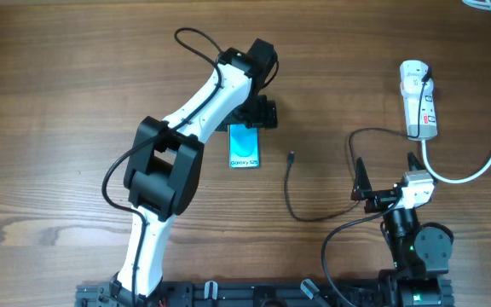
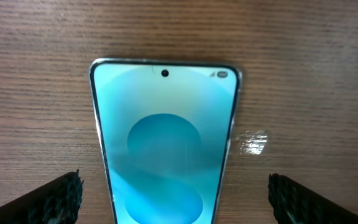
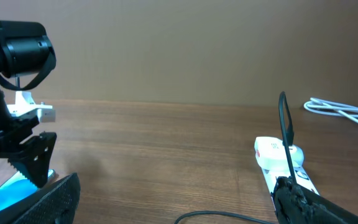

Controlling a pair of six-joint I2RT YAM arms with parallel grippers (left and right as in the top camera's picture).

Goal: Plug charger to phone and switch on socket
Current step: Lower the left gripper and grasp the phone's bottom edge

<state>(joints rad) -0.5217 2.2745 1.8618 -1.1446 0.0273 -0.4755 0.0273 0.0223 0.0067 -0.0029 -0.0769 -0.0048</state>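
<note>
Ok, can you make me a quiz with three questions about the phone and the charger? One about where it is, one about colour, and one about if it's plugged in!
1. Where is the phone?
A. In a box
B. On the table, right under the left claw
C. On a chair

2. What colour is the phone's screen?
A. Turquoise
B. Red
C. Yellow

3. What is the charger doing?
A. It is plugged into the phone
B. It hangs off the table edge
C. Its tip lies loose on the table, apart from the phone

Answers:
1 B: the left wrist view shows the phone between the open claw's fingers.
2 A: the screen shows blue-green.
3 C: bare wood shows between tip and phone.
</note>
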